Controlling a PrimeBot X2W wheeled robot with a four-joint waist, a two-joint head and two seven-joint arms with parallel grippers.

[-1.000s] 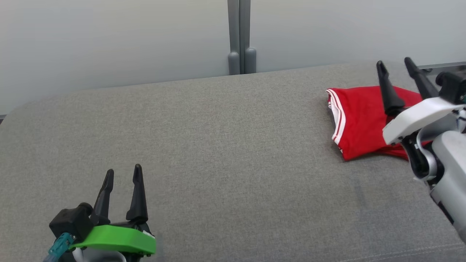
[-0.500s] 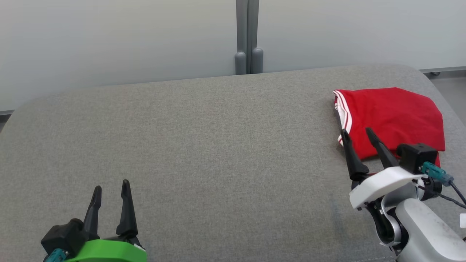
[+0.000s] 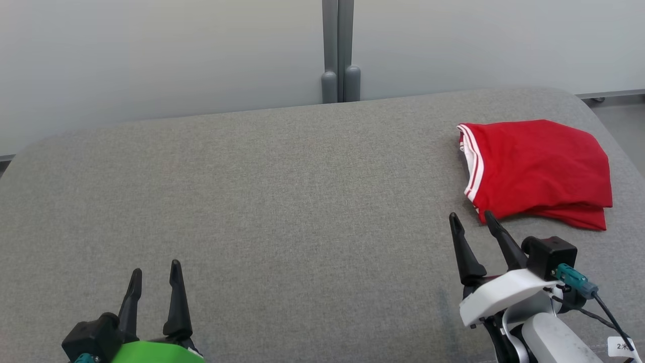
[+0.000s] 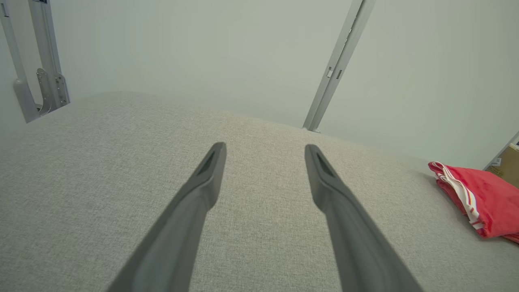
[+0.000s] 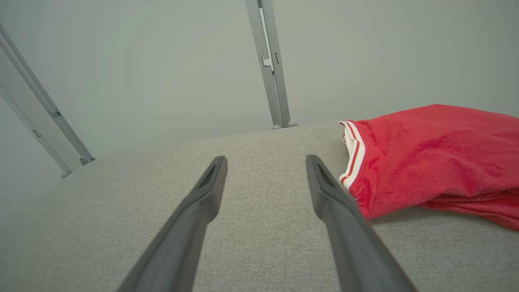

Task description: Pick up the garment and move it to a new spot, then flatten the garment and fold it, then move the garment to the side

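Garment (image 3: 536, 169): red, with white-striped trim along its left edge. It lay folded in flat layers on the far right part of the grey padded surface (image 3: 302, 201), close to the right edge.

Right gripper (image 3: 470, 215): fingers spread apart, nothing between them. It sat on the near side of the garment, with its right fingertip just beside the garment's near-left corner. Contact could not be told. In the right wrist view the trim lay just right of the right finger.

Left gripper (image 3: 155, 267): fingers spread apart and empty, at the near left over bare surface, well apart from the garment.

Grey post (image 3: 338, 50) stood against the pale wall behind the far edge.
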